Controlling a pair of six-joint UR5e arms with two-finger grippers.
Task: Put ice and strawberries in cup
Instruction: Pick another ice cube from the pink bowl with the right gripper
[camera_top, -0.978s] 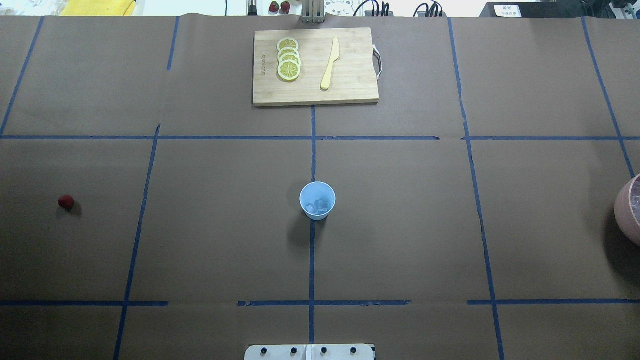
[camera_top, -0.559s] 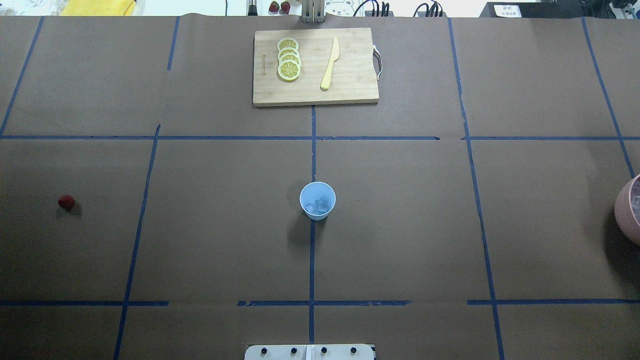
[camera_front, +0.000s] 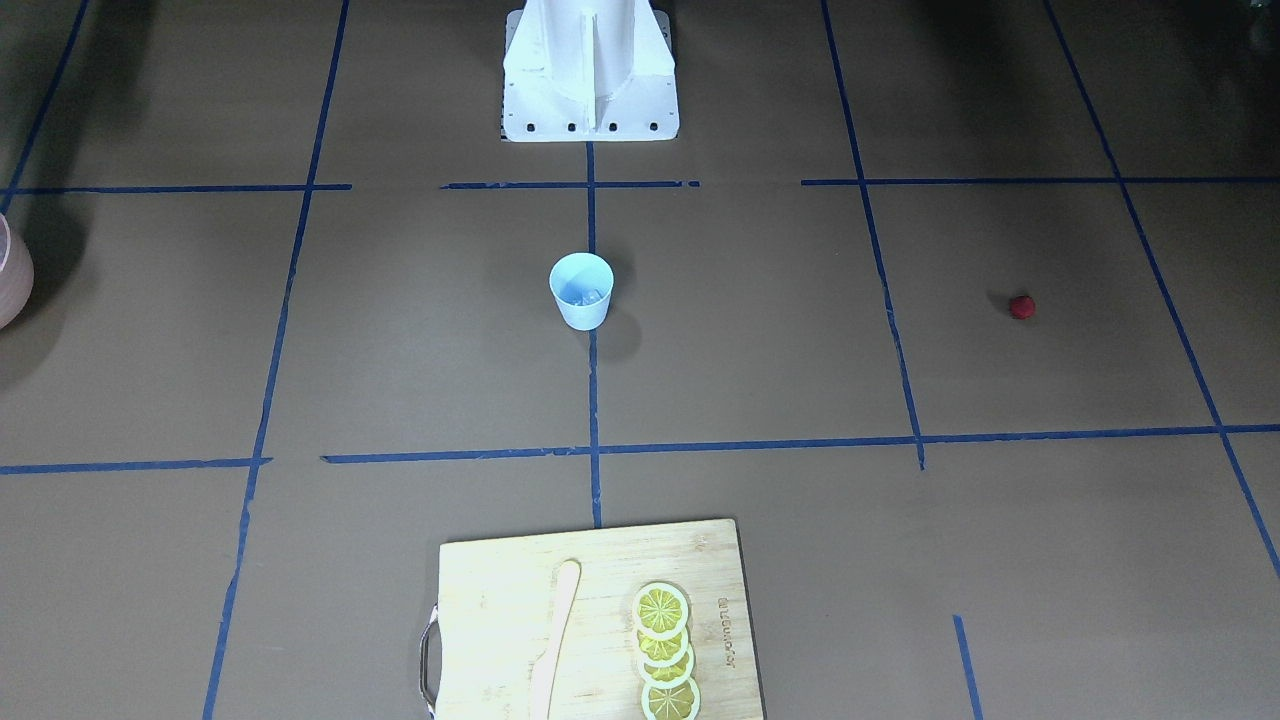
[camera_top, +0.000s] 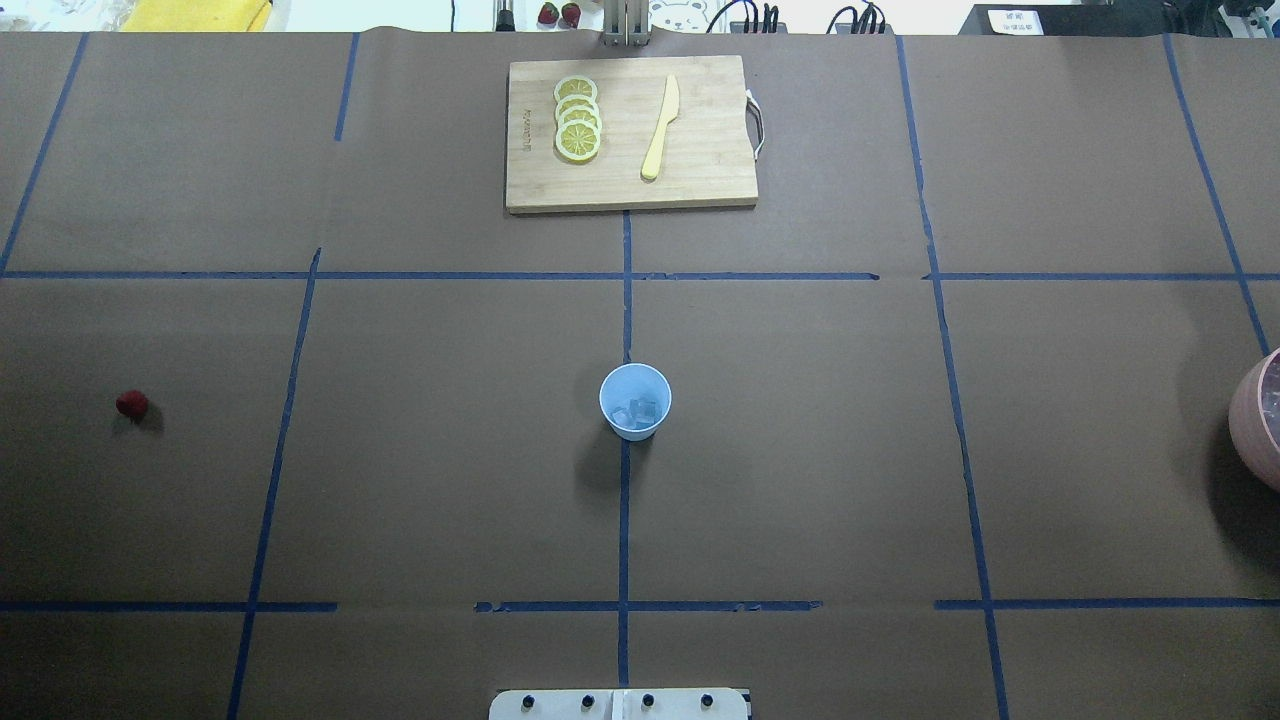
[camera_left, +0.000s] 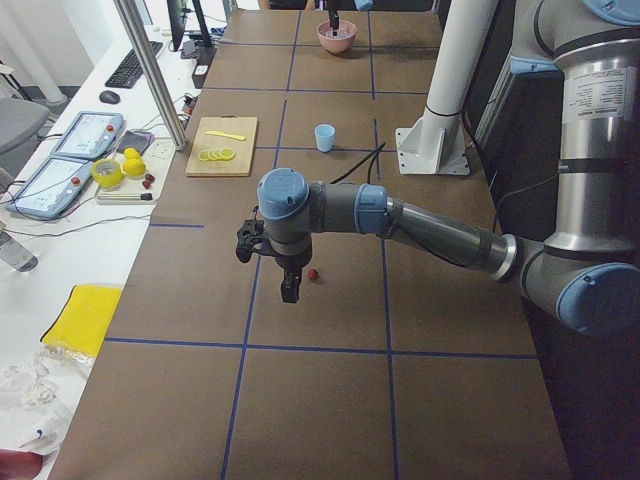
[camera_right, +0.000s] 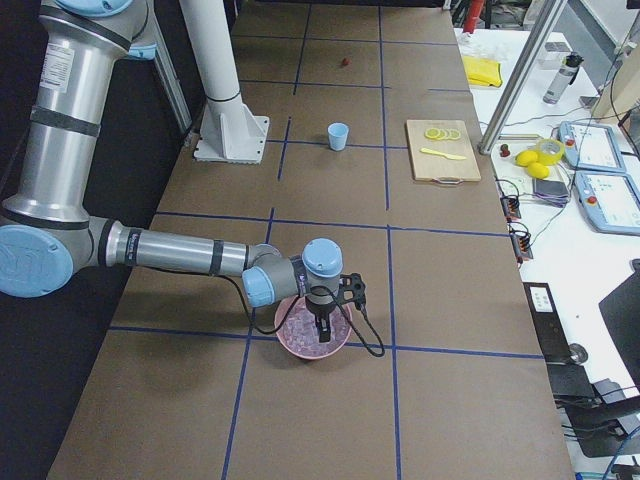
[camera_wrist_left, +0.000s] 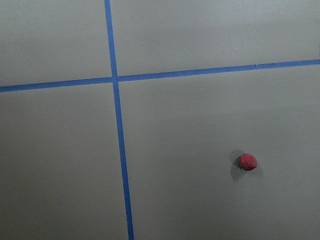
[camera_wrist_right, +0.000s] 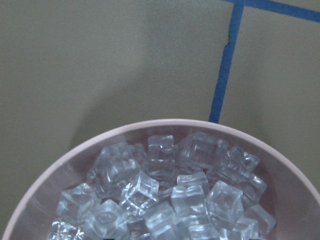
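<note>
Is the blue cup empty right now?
Not empty. The small light blue plastic cup stands upright with a few clear ice cubes at its bottom.

Brown paper-covered table (camera_top: 800, 450) gridded with blue tape (camera_top: 624, 520), beside a white bench (camera_left: 100, 240).

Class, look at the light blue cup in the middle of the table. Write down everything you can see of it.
The cup is a small, light blue tumbler that looks like plastic. It has no handle, and its round open mouth is wider than its base. It stands upright in the middle of the brown table, on the central blue tape line. A few clear ice cubes lie at its bottom. Nothing else touches it.
</note>
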